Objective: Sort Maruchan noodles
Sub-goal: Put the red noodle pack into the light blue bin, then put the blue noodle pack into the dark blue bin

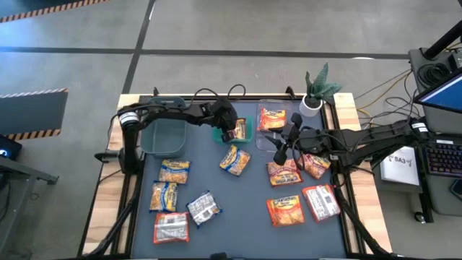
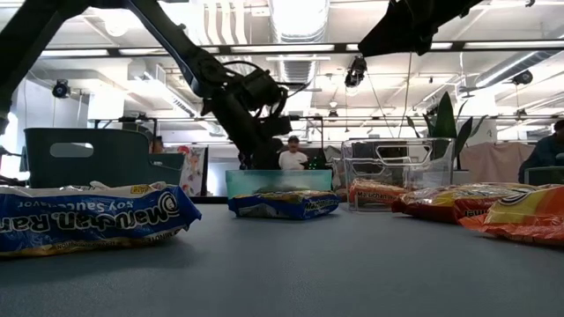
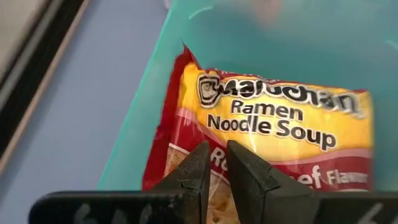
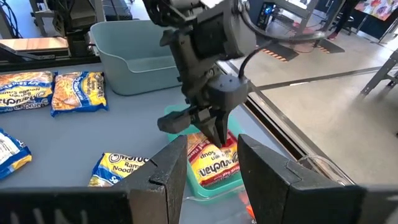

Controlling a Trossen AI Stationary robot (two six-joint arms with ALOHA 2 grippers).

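Left end effector (image 3: pixel 214 177) is down inside the teal tray (image 1: pixel 219 134) at the worktop's far edge, fingers pinched almost together on the red-and-yellow noodle packet (image 3: pixel 273 134) lying flat right beneath it. Right end effector (image 1: pixel 281 146) hovers open beside the clear bin (image 1: pixel 260 107), nearer the orange packets (image 1: pixel 286 209) towards the right edge.

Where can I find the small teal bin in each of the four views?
High view: teal bin, back centre, under the left gripper.
Low view: centre, behind a blue packet.
Left wrist view: fills the frame.
Right wrist view: bottom centre.
Shared landmark: the red-and-yellow packet inside it.
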